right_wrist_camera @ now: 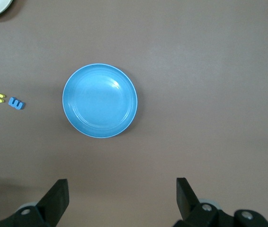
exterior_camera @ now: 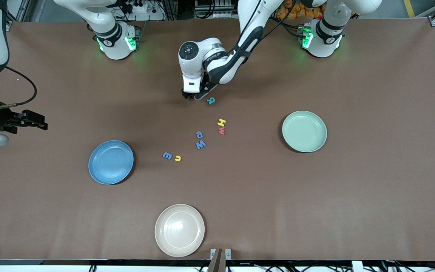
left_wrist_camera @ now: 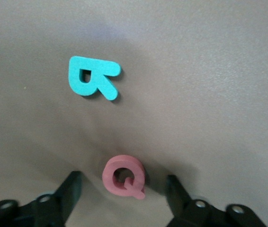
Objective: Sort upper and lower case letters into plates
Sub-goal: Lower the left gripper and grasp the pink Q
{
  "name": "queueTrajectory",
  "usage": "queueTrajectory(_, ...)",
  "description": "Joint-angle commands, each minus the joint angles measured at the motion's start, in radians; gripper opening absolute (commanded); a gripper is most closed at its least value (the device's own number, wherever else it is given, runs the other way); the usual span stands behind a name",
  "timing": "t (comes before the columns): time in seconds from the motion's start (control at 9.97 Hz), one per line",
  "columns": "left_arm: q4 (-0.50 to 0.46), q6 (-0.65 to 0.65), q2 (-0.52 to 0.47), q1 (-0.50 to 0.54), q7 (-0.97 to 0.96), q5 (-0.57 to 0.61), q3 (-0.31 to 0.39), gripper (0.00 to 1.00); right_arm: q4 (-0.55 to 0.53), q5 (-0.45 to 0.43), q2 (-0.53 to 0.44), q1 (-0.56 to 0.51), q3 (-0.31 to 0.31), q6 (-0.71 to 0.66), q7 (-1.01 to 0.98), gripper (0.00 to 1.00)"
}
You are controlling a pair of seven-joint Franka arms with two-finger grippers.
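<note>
Your left hand (left_wrist_camera: 122, 189) is down at the surface (exterior_camera: 353, 189) with the red Q (left_wrist_camera: 123, 179) sitting right between its two fingers (left_wrist_camera: 70, 189) — that is the relation the next move turns on. In the left wrist view the fingers stand a little apart from the letter on each side, so they are part-way in and not yet pressing it; I would call it a grasp about to land, not one made. The Q lies flat, with its tail pointing back toward the wrist, so the pinch would take it across its round body.

Just beside it lies the teal R (left_wrist_camera: 92, 78), clear of the fingers and, from the high camera, a little toward the left arm's end from the hand. Watch that it is not nudged when you lift.

If the Q counts as upper case, you then have to pick a plate. The mint green plate (exterior_camera: 304, 131) lies toward the left arm's end and nearer the front camera than the hand; the blue plate (exterior_camera: 111, 162) lies toward the right arm's end. Both plates are bare.

Your right hand (right_wrist_camera: 122, 198) waits up in the air, fingers spread wide and holding nothing, over the bare surface by the blue plate.
</note>
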Motion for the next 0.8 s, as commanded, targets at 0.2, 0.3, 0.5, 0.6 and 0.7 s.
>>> queueTrajectory(0.2,0.003,0.001,0.018,-0.012,-0.034,0.085,0.009,0.55,-0.007,0.007,-0.005,-0.01,0.008,0.005,-0.001,1.0)
queueTrajectory(0.3,0.003,-0.001,0.017,-0.012,-0.033,0.085,0.011,0.45,-0.007,0.007,-0.005,-0.01,0.007,0.005,-0.001,1.0)
queueTrajectory(0.5,0.008,-0.001,0.015,-0.011,-0.033,0.085,0.009,0.39,-0.007,0.007,-0.005,-0.01,0.008,0.003,-0.001,1.0)
queueTrajectory(0.6,0.009,-0.001,0.013,-0.009,-0.028,0.085,0.009,0.39,-0.007,0.006,-0.005,-0.01,0.008,0.003,-0.001,1.0)
queueTrajectory(0.7,0.008,-0.001,0.01,-0.006,-0.022,0.085,0.009,0.38,-0.007,0.007,-0.005,-0.01,0.008,0.003,-0.001,1.0)
